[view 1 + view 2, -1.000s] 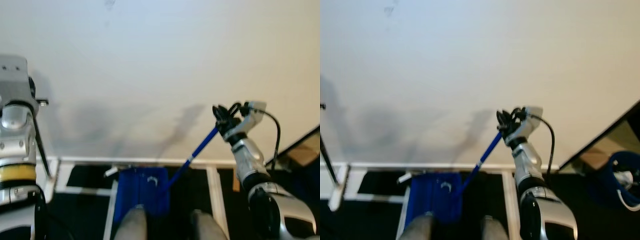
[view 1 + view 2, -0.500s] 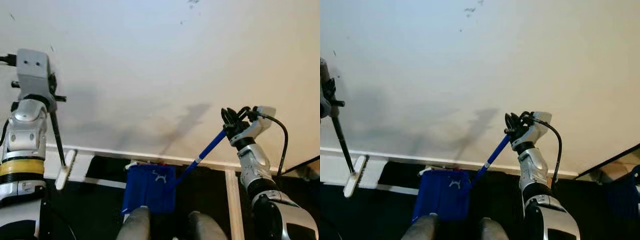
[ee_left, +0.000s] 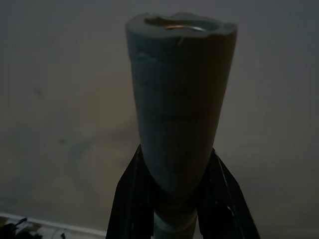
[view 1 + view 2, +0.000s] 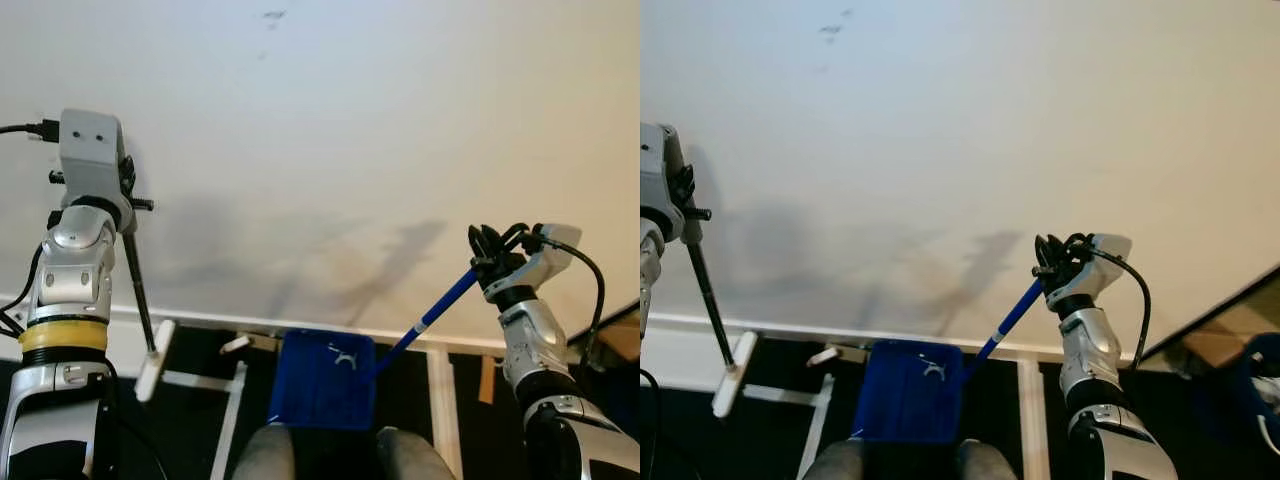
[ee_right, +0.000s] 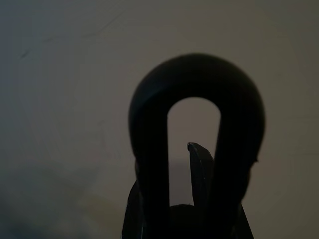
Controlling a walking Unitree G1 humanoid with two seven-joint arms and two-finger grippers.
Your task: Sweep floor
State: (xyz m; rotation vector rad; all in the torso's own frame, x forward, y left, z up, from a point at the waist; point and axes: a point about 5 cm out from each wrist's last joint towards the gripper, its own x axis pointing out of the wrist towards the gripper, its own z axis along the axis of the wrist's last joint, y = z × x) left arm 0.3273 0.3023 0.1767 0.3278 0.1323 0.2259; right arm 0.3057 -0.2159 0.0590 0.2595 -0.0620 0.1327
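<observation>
The near edge of the blue plastic dustpan (image 4: 325,380) is mostly in view between the robot's grey legs (image 4: 330,458). The grey foam broom grip (image 3: 177,119) sits between the black fingers (image 3: 127,199), cut off by the lower edge. The dark wrist views blur the wall.

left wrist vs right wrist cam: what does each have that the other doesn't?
Left wrist alone: a grey tapered handle end, hollow at its tip, clamped in the left pincer. Right wrist alone: a black hanging loop, gripped at its base by the right pincer, with one fingertip visible through the opening. Shared: dim light and a plain pale wall behind the held item.
</observation>
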